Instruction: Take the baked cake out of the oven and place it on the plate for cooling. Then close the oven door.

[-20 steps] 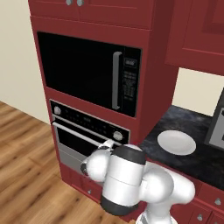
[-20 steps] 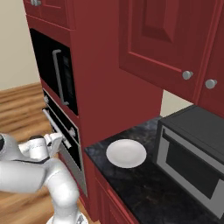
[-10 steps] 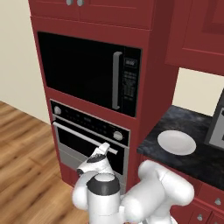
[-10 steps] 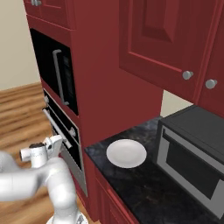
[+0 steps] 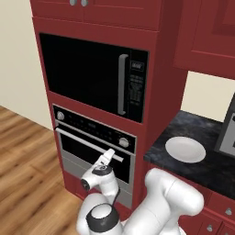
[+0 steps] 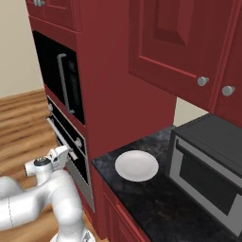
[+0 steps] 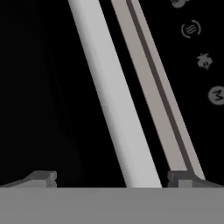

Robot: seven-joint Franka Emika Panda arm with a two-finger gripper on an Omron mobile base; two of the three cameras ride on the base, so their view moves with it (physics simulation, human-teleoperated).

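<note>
Silver handle point(image 7: 114, 100) of oven door point(image 5: 92, 151) sits between open end effector point(image 7: 113, 177) fingertips.

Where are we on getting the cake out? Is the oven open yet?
Nothing is finished yet: the oven door is shut and the plate on the counter is bare. In hand: the open gripper is lined up at the door's handle, which lies between the fingers. Left: open the door, move the cake to the plate, close the door.
</note>
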